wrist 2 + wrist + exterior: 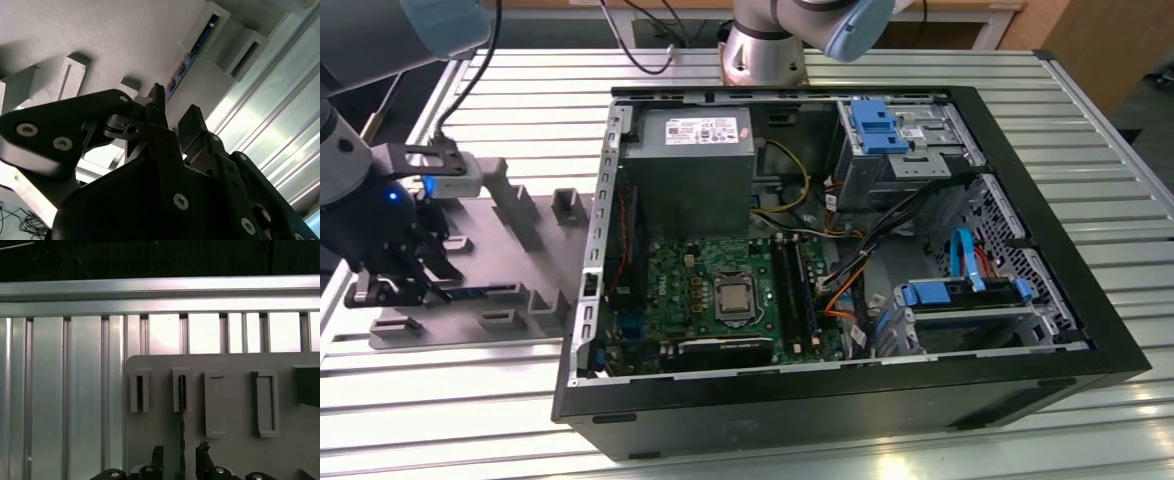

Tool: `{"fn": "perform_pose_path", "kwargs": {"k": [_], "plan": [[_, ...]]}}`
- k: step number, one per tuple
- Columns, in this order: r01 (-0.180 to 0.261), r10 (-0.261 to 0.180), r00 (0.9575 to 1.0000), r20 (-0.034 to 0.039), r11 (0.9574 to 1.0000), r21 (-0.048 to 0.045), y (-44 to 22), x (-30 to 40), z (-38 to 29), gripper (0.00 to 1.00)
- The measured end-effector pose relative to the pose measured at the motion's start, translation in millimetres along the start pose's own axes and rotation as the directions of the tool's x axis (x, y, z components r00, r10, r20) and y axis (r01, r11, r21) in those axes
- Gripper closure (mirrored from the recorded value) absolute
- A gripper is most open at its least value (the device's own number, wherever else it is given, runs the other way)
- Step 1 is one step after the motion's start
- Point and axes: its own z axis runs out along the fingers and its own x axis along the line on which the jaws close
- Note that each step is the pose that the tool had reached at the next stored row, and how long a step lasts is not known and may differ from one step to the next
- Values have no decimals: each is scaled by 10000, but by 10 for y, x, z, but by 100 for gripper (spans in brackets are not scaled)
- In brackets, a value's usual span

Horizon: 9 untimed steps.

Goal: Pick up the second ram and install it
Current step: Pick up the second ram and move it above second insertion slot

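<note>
Second ram [182, 440] stood on edge in grey slotted holder [230, 370], nine o'clock of case [854, 405]; jaws gaped astride it, gripping nothing.

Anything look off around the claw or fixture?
Nothing stands out. The ram sits on edge, straight in the fixture, inside the open claw with a gap on either side.

Table [50, 390] shiny bare metal; holder plate [235, 390] matt grey, likely plastic; gripper [175, 107] matt black

Dark-blue ram [195, 47], black end effector [175, 106], grey fixture plate [487, 250], green motherboard [700, 262], ribbed silver table [454, 400]
</note>
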Motion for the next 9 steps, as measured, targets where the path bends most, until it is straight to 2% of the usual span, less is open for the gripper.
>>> {"fn": "perform_pose_path", "kwargs": {"k": [9], "plan": [[1, -1, 10000, -1, 10000, 16, 2, 1, 77, 61]]}}
